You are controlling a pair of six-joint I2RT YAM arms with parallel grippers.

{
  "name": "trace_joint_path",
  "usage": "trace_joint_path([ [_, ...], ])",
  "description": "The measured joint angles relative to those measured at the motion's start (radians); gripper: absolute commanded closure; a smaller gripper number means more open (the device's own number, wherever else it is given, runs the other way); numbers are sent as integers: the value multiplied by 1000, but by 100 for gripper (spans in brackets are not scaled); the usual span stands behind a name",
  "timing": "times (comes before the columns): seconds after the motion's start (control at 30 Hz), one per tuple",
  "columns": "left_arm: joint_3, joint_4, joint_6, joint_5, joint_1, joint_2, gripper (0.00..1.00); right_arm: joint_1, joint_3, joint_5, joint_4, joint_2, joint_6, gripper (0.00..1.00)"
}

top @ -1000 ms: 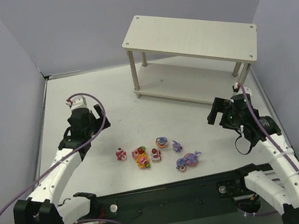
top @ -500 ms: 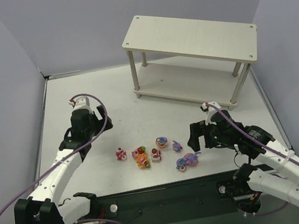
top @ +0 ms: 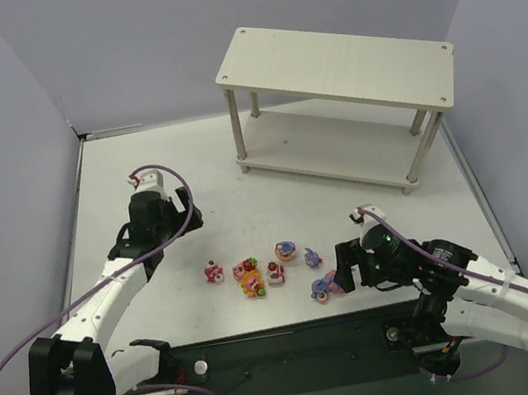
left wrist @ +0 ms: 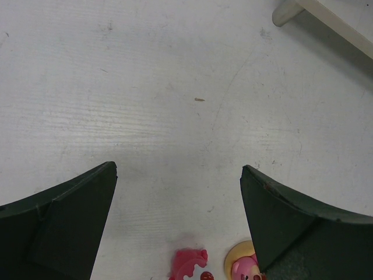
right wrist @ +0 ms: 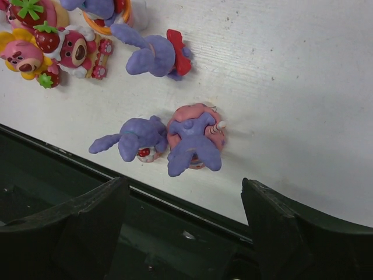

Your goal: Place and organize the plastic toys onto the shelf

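Note:
Several plastic toys lie in a cluster near the table's front: a red one (top: pixel 213 271), an orange-yellow one (top: pixel 249 278), a purple bunny (top: pixel 313 258), and a pair of bunnies (top: pixel 328 287). In the right wrist view a purple bunny on a pink base (right wrist: pixel 195 140) lies just beyond my open right gripper (right wrist: pixel 183 182) (top: pixel 341 268), beside another bunny (right wrist: pixel 137 139). Nothing sits between its fingers. My left gripper (left wrist: pixel 178 169) (top: pixel 182 217) hangs open over bare table, left of the cluster, with a red toy (left wrist: pixel 189 265) below it. The shelf (top: pixel 333 64) stands at the back right, its boards bare.
The dark front rail (right wrist: pixel 145 233) runs right under the right gripper, close to the bunnies. A shelf leg (left wrist: pixel 288 11) shows at the upper right of the left wrist view. Grey walls close in the table on the left, back and right.
My right arm has swung from beside the shelf's right leg down and left to the purple bunnies at the front edge. The left gripper has barely shifted.

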Motion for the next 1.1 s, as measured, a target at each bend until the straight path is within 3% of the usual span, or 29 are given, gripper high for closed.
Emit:
trace_joint_path([
  [0.33,0,5,1,21,0,27,3,40,-84,48,22,20,109,36],
  [0.6,0,5,4,21,0,32,3,67,-167,111,140,44,138,39],
  [1.1,0,5,8,22,0,42,3,127,-172,194,278,166,129,48],
])
